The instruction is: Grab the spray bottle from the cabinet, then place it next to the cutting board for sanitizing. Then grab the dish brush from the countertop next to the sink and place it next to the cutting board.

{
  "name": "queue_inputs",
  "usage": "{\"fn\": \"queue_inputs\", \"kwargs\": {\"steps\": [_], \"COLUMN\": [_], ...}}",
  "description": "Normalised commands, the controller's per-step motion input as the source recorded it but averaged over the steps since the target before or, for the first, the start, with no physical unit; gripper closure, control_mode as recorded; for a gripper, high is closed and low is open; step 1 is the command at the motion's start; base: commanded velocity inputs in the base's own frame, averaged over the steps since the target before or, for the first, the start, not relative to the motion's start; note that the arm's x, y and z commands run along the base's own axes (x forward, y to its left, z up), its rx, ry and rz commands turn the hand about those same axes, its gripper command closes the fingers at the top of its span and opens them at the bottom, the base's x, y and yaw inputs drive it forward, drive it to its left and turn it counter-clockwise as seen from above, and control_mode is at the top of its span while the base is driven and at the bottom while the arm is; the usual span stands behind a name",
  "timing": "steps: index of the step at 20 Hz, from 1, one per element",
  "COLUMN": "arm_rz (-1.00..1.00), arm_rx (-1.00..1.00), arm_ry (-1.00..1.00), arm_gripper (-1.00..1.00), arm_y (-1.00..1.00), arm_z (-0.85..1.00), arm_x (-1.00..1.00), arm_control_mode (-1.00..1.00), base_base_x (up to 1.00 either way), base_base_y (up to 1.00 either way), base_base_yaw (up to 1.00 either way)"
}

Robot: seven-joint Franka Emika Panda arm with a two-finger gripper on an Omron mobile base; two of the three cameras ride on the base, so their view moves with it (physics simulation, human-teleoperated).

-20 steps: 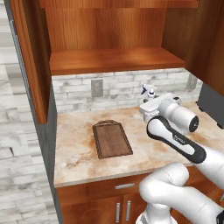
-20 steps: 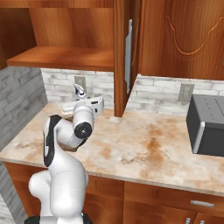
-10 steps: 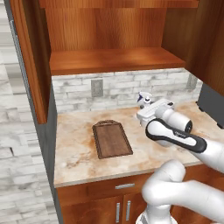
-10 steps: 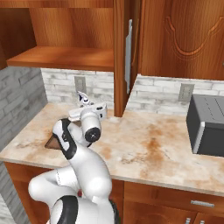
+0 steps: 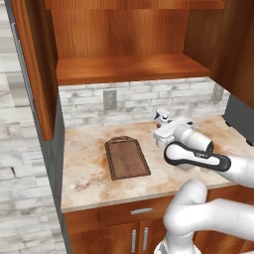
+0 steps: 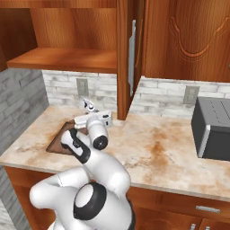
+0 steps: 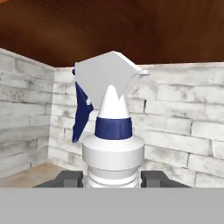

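1. one cabinet (image 5: 124, 69) takes the upper left and centre of the left base view, its plank shelf bare.
2. one cutting board (image 5: 127, 158) lies flat on the countertop (image 5: 89, 173), left of centre in that view, handle toward the wall.
3. one spray bottle (image 7: 112, 131) stands centre frame in the hand view; in the left base view its blue-tipped trigger pokes up just right of the board, above the countertop.
4. the one gripper (image 7: 111, 179) has a dark finger on each side of the bottle's body just under the collar, clenched on it.
5. handling, as i judge it: the bottle looks like light, stiff, smooth plastic, so it may slip or twist; holding just below the shoulder, as here, seems sound, clear of the trigger.
6. one dark appliance (image 6: 211, 130) sits at the right edge of the right base view.
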Motion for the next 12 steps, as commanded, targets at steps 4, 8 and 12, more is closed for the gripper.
{"fn": "queue_inputs", "kwargs": {"steps": [4,8,12], "arm_rz": [0.00,0.00,0.00], "arm_rx": [0.00,0.00,0.00], "arm_ry": [0.05,0.05,0.00], "arm_gripper": [1.00,1.00,1.00], "arm_y": [0.00,0.00,0.00], "arm_z": [-0.24,-0.21,-0.17], "arm_x": [0.15,0.08,0.00], "arm_control_mode": [-1.00,-1.00,-1.00], "base_base_x": [0.00,0.00,0.00], "base_base_y": [0.00,0.00,0.00], "base_base_yaw": [0.00,0.00,0.00]}}
